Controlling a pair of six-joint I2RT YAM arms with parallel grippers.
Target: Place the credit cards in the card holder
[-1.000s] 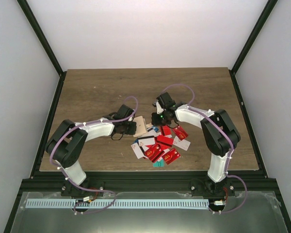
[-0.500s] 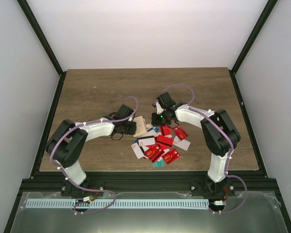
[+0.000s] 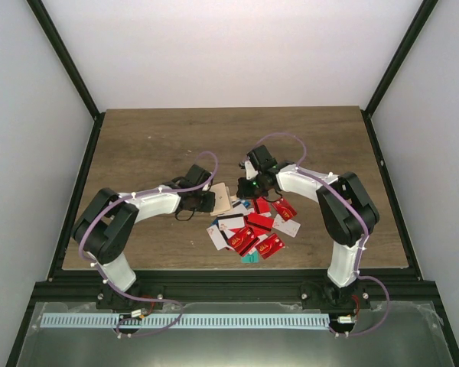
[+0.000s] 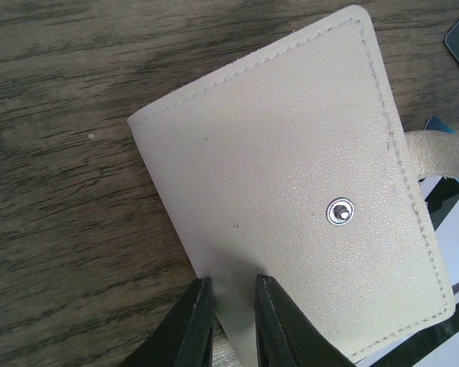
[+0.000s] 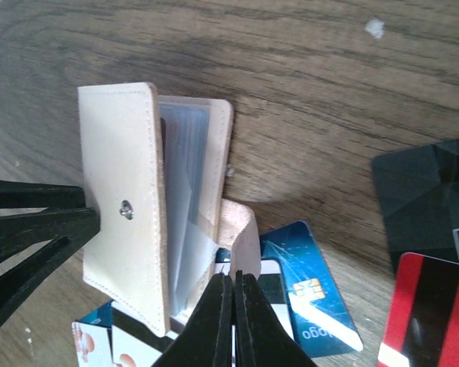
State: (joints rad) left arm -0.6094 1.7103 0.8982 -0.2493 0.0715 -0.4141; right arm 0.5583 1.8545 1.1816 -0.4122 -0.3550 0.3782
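Note:
The beige card holder lies partly open on the wood, left of the heap of credit cards. My left gripper is shut on the edge of the holder's front cover, which carries a metal snap stud. My right gripper is shut on the holder's curled snap tab, just above a blue card. Clear plastic sleeves show between the holder's covers. In the top view both grippers meet at the holder, the left gripper on its left and the right gripper on its right.
Red, white and teal cards spread toward the table's front edge. A black card and a red card lie right of my right gripper. Bare wood stretches behind and to the left.
My right gripper's jaws have closed fully on the snap tab. Both arms have barely shifted.

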